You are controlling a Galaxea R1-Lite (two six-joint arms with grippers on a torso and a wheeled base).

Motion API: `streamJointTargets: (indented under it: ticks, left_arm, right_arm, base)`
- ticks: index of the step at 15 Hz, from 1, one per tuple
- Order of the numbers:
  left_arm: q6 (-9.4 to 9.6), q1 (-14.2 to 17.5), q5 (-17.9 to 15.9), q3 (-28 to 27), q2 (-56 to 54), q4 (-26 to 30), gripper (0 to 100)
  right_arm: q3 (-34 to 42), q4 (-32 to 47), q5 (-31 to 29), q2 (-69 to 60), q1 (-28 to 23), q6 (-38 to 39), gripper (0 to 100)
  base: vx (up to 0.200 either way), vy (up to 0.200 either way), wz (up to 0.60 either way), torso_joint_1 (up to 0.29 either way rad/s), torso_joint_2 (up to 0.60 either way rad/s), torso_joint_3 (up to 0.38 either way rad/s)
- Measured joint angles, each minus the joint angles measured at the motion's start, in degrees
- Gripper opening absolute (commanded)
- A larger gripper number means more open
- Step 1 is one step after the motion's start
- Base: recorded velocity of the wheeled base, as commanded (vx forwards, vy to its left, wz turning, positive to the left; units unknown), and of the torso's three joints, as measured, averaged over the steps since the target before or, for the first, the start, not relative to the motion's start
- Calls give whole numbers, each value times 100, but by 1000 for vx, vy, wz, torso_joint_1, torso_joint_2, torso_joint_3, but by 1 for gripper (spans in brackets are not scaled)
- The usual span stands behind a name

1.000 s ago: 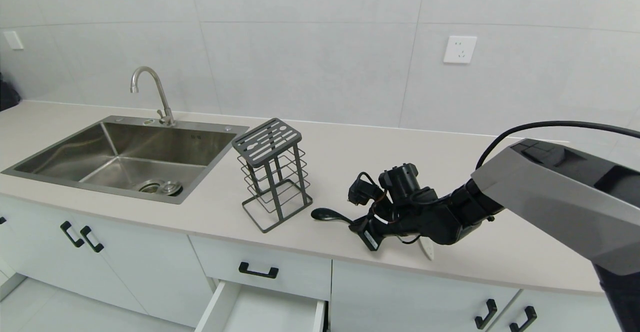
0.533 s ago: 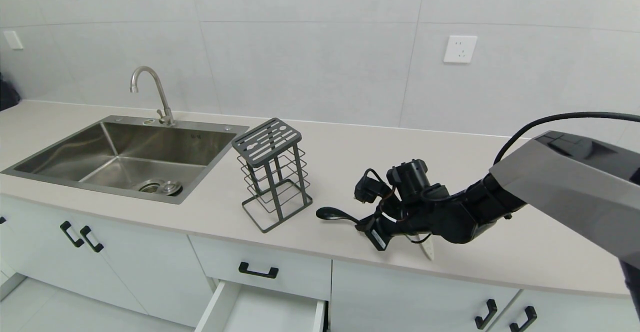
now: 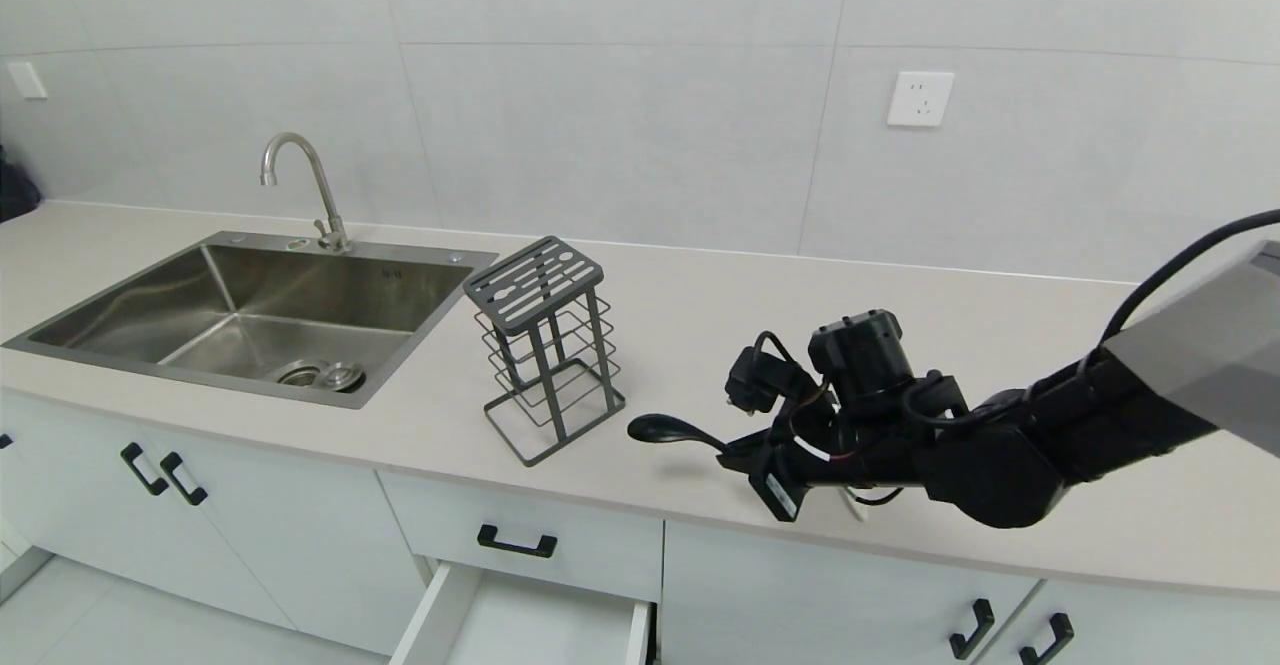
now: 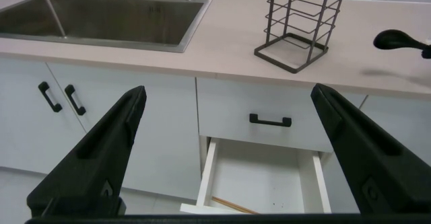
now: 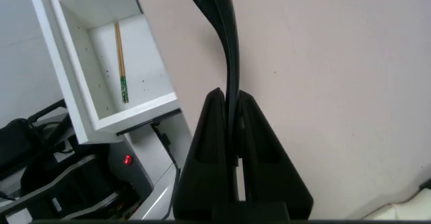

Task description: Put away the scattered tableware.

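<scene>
The sink (image 3: 330,290) is set into the left end of the worktop (image 3: 700,305) and plays no part here. Below the front edge, the left gripper (image 4: 229,93) hangs before the cabinet fronts with its jaws spread wide and nothing between them, facing the open drawer (image 3: 418,617). A pair of chopsticks (image 5: 121,62) already lies in that drawer. The wire rack (image 3: 535,280) stands upright near the front edge, just left of the middle. Right of it the black spoon (image 3: 655,430) is held level and clear of the surface, its shadow beneath it and its bowl pointing towards the rack. The right gripper (image 3: 760,465) has its jaws closed tight on the handle. The step in hand looks like the carry of this spoon to storage, most likely the drawer, given the chopsticks there. That would call for swinging it out past the front edge, down and leftward, then releasing low. The rack sits close to the bowl, and the left gripper near the drawer mouth could crowd the path. A white piece (image 3: 853,508), perhaps another utensil, lies half hidden under the right arm by the front edge.
</scene>
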Motion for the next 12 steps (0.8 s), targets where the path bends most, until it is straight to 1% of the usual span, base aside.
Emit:
streamJointTargets:
  ticks: [3,5,9,12]
  left_arm:
    - [2,2,2,0,0,0,100]
    - [0,-2,0,-2,0,0,100]
    - [0,2,2,0,0,0,100]
    - [0,2,0,0,0,0,100]
  right_arm:
    - [424,-200,-2,-361,273,288,0]
    - [601,-290,-6,-479,433,325,0]
    - [830,-373,-5,-560,929,424,0]
    - [892,-546,-9,-551,1131,449,0]
  base:
    - [0,0,0,0,0,0]
    - [0,0,0,0,0,0]
    - [0,0,0,0,0,0]
    - [0,0,0,0,0,0]
